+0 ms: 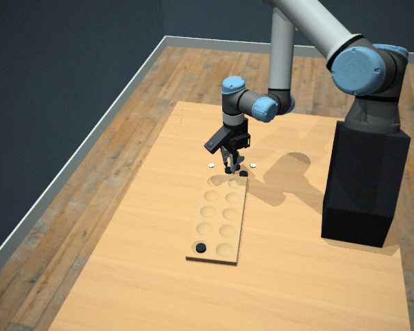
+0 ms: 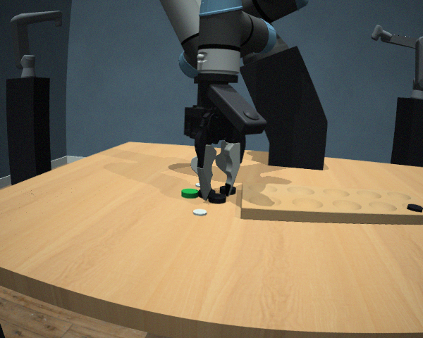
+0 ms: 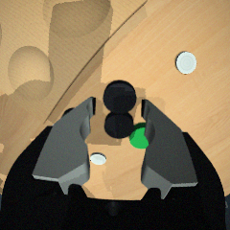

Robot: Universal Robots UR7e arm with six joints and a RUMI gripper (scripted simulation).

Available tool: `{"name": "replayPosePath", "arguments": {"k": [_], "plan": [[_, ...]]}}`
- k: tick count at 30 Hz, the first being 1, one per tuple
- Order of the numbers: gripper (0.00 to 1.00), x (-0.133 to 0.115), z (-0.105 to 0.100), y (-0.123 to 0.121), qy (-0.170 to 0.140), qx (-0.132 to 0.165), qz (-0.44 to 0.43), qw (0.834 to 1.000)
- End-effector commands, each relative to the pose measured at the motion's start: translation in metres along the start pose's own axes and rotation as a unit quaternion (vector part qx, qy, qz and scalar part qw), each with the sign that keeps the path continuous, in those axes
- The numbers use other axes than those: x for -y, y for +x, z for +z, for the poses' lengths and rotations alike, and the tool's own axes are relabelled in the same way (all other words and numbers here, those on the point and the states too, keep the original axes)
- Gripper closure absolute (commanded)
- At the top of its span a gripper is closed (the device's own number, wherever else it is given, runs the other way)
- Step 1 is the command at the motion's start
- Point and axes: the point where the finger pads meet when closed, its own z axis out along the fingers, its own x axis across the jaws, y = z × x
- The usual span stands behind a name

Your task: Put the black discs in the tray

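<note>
The wooden counting tray has two rows of round pockets. One black disc lies in its near left corner pocket, which also shows in the exterior view. Just past the tray's far end, three loose black discs lie on the table. My gripper is down at table level, open, with its fingers on either side of two of them and not touching them. The third black disc lies to one side, outside the fingers. In the top view the gripper hides the discs in part.
A green disc touches the nearer black disc, by one finger. Two white discs lie on either side of the cluster. The tray's far edge is close to the fingers. The arm's black pedestal stands to the right.
</note>
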Motion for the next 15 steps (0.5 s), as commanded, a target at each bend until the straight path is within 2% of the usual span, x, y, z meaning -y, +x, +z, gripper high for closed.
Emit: {"name": "replayPosePath", "arguments": {"k": [1, 8, 9, 15], "plan": [[0.72, 0.001, 0.0008, 0.0014, 0.001, -0.002, 0.0, 1.0], [0.72, 0.0009, 0.0004, 0.0017, 0.001, -0.002, 0.0, 1.0], [1.0, 0.0009, 0.0004, 0.0016, 0.001, -0.002, 0.0, 1.0], [1.0, 0.0009, 0.0004, 0.0016, 0.001, -0.002, 0.0, 1.0]]}}
